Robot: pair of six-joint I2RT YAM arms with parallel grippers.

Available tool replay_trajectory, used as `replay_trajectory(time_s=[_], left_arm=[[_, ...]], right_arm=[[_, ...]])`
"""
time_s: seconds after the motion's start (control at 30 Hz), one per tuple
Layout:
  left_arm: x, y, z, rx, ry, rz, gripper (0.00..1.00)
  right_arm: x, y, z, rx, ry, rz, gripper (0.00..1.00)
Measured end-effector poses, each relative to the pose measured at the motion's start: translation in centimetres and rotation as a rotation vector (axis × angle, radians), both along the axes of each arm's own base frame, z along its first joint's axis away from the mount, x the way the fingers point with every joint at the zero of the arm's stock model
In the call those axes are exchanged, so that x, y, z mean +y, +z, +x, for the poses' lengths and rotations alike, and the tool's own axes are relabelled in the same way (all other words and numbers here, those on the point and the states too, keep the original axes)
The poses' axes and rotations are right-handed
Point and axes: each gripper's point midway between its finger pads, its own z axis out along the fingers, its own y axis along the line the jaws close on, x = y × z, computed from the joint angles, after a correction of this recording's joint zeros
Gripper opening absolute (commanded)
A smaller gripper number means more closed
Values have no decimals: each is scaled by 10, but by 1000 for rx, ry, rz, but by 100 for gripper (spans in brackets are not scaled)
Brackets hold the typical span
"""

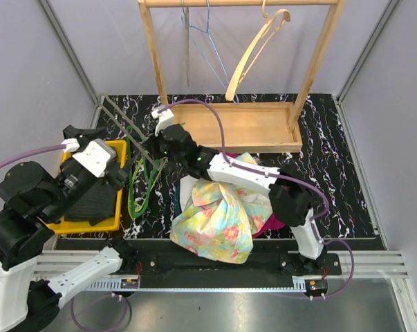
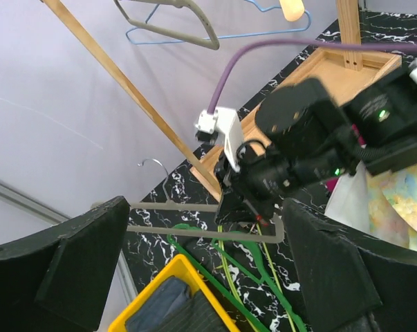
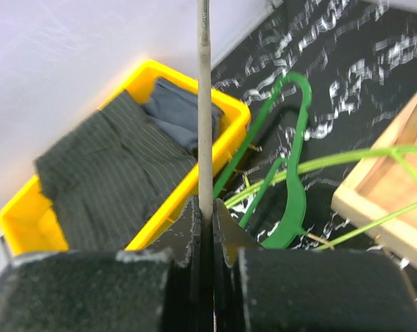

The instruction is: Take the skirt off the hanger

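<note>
Right gripper [image 3: 205, 211] is clamped on the bar of a thin grey metal hanger [image 3: 204, 104], above green plastic hangers [image 3: 294, 207] next to a yellow plastic bin [image 3: 14, 228] of dark clothes. Left gripper [image 2: 205, 214] has its fingers spread wide and empty, over the bin. The floral multicolour fabric skirt [image 1: 218, 221] lies heaped at the near edge of the black marbled table [image 1: 332, 173], under the right arm and apart from the grey hanger.

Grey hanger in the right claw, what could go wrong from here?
1. The right claw pinches only a thin bar of the grey hanger, so it could swivel or slip out.
2. Green hangers lie tangled just below it on the table; a low move might snag them.
3. The right arm stretches over the floral skirt, which reaches the table's near edge; pulling back could drag it off.
</note>
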Motion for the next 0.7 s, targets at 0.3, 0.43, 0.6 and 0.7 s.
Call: replay_trajectory(time_s=[0.3, 0.43, 0.6, 0.7], left_arm=[[1, -2, 1, 60, 32, -86, 99], [0, -7, 7, 102, 62, -124, 99], [-1, -7, 26, 140, 133, -127, 99], [-4, -7, 39, 156, 169, -132, 99]], right_arm=[[7, -59, -3, 85, -51, -88, 100], [-5, -50, -11, 70, -51, -149, 99], [-64, 34, -37, 35, -91, -162, 100], [-135, 122, -55, -21, -213, -88, 100]])
